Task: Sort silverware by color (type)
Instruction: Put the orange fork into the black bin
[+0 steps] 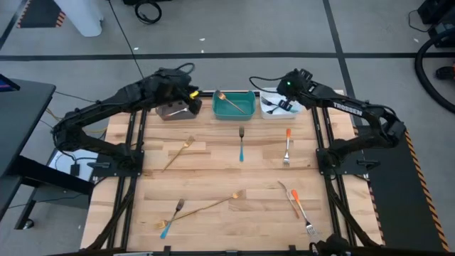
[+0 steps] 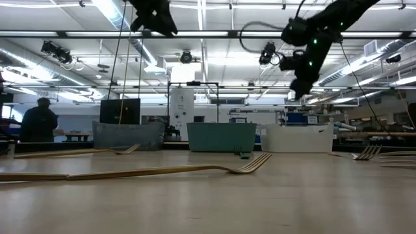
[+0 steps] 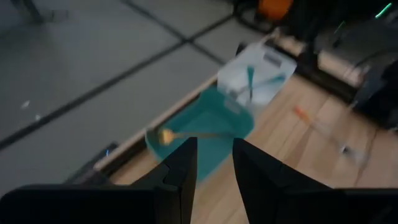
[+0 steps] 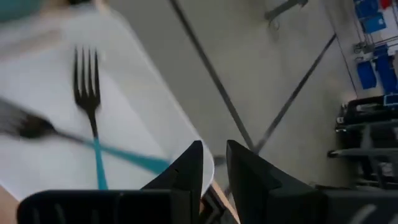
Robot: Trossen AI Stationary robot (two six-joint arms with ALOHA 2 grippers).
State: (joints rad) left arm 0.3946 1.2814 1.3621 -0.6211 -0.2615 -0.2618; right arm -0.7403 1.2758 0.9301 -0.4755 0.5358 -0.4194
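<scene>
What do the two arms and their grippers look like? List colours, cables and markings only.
Both arms are dark, nearly black, built of jointed segments. The right arm carries white lettering along one link, a small green light near its wrist and a black cable looping off it. The left arm has a black cable arching over its wrist. The left gripper and the right gripper each have two flat, dark, wedge-shaped fingers.

The counter [image 1: 213,178] is pale wood with darker plank streaks. Three bins stand in a row: a grey bin [image 1: 176,108], a teal bin [image 1: 234,104] with a gold utensil [image 1: 229,99] inside, and a white bin [image 1: 274,107] holding blue-handled forks [image 4: 93,124]. On the wood lie gold forks [image 1: 178,153], two blue-handled forks [image 1: 242,144] and orange-handled forks [image 1: 287,146]. Both arms are black.
</scene>
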